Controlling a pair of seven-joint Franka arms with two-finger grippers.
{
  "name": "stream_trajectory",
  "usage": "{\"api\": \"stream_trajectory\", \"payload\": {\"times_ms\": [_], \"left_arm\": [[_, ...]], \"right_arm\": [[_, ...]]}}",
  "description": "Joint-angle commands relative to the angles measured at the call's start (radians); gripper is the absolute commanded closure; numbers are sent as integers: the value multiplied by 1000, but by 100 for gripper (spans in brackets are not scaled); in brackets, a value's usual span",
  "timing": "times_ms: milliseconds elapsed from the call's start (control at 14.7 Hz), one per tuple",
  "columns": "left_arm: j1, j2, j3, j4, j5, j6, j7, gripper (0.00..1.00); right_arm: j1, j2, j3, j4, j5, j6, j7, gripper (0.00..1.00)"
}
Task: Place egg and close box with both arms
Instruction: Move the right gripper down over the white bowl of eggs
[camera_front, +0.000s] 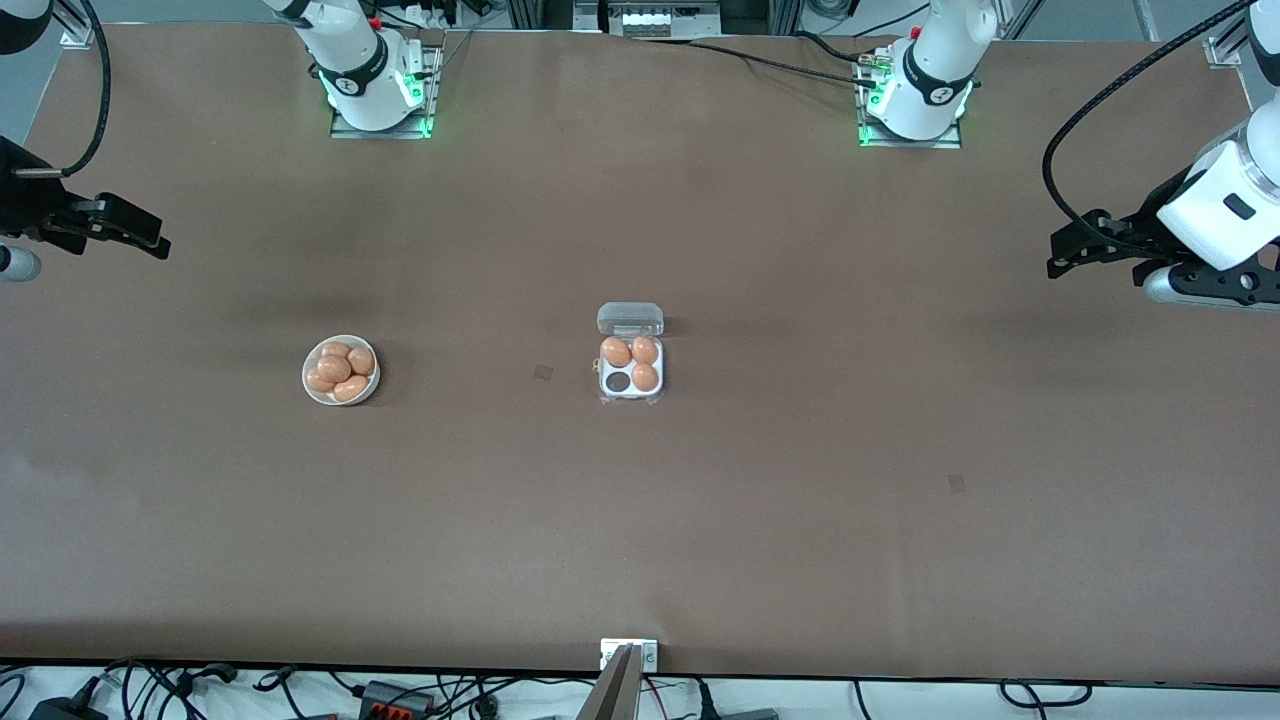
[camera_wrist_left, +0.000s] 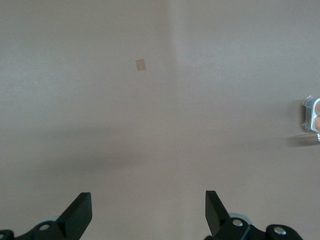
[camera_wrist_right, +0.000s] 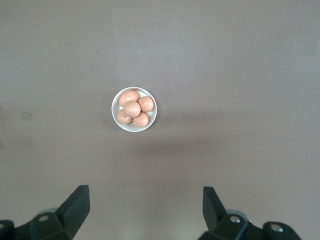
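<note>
Down at the lower edge of the front view the brown bench (camera_front: 800, 520) shows bare paper, and the first things up from there sit near mid-frame. Nearest is the bowl (camera_front: 341, 370), round and white, heaped with five brown eggs (camera_front: 334, 368), left of centre in the front view, toward the right arm's end of the bench; it shows again in the middle of the right wrist view (camera_wrist_right: 134, 109). Slightly higher, just right of centre, stands the box (camera_front: 631, 366), its clear lid (camera_front: 630, 319) swung open and lying on the side farther from the front camera. Three of its cups hold eggs (camera_front: 616, 351); the cup nearest the camera on the bowl's side is empty (camera_front: 618, 381). An edge of the box peeks in at the right border of the left wrist view (camera_wrist_left: 313, 114). Higher still, at the left edge of the front view, the right tool (camera_front: 140, 235) hangs over bare bench, released, its fingers (camera_wrist_right: 77, 205) spread wide. At the right edge the left tool (camera_front: 1075, 252) also hangs over bare bench, released with its fingers (camera_wrist_left: 80, 210) wide apart. Both arms wait.
</note>
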Motion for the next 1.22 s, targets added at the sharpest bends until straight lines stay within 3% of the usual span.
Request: {"api": "stream_trajectory", "payload": {"times_ms": [0,611,814,1018,1154], "left_arm": [[1,-5,-2,12,-1,-18,8,0],[2,-7,-2,9,-1,-21,1,0],[4,-17,-2,-5,1,-26,-34,0],[2,-19,-4,-8,20,-24,-36,0],[7,-33,-27,-10,28,-27,-38,0]], "right_arm": [[-10,-38,12,-47,-11,17,0,0],[-5,-33,15,-59,-15,45,-3,0],[7,10,15,-104,-15,127,-3,0],[39,46,15,-214,-15,227,0,0],[51,109,15,-214,-15,275,20,0]]}}
